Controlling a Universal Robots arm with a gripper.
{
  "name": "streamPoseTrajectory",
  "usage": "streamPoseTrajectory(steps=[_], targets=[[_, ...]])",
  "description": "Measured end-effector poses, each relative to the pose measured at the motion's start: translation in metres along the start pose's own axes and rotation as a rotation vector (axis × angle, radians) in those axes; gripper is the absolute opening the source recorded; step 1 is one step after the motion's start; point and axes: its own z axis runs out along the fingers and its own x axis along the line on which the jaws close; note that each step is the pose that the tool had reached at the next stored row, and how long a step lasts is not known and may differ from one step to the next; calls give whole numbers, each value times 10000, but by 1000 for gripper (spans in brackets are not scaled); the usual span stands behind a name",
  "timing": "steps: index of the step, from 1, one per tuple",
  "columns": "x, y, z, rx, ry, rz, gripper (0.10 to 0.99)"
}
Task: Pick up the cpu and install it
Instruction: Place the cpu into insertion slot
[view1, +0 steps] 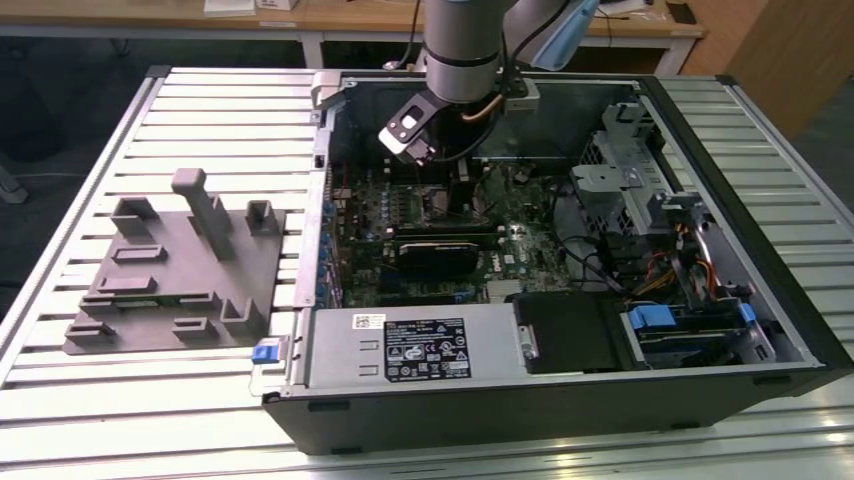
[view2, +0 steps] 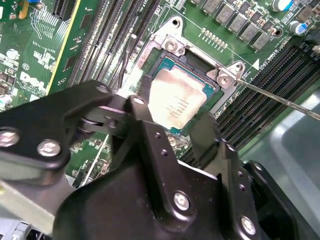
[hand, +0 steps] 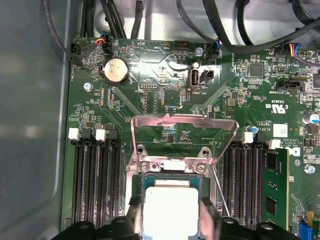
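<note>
Counter (view1: 160, 100): slatted metal, carrying a gray fixture tray (view1: 147, 290) at the exterior view's left and an open computer case (view1: 534, 410) at centre and right.
Case, near edge: a power supply (view1: 427, 345) beside a blue-tabbed drive bay (view1: 681, 325).
Case, middle: green motherboard (hand: 165, 70) with memory slots (hand: 95, 180) either side of the socket (view2: 167, 45), its load plate (hand: 150, 120) swung up.
Cpu (view2: 177, 100): silver-topped, lying flat in the socket.
Gripper (view2: 172, 115): black jaws open around two opposite edges of the cpu in both wrist views.
Arm (view1: 467, 50): reaching down into the case's far half, upper centre of the exterior view.
</note>
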Motion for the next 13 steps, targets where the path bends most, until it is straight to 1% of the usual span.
streamPoseTrajectory(steps=[2, 3, 5, 6, 7, 8, 9, 10, 12, 13], targets=[[0, 0, -1, 0, 0, 0, 478], [0, 0, -1, 0, 0, 0, 478], [0, 0, -2, 0, 0, 0, 361], [0, 0, -2, 0, 0, 0, 361], [0, 0, -3, 0, 0, 0, 302], [0, 0, -3, 0, 0, 0, 302], [0, 0, -3, 0, 0, 0, 243], [0, 0, -4, 0, 0, 0, 243], [0, 0, -5, 0, 0, 0, 125], [0, 0, -5, 0, 0, 0, 106]])
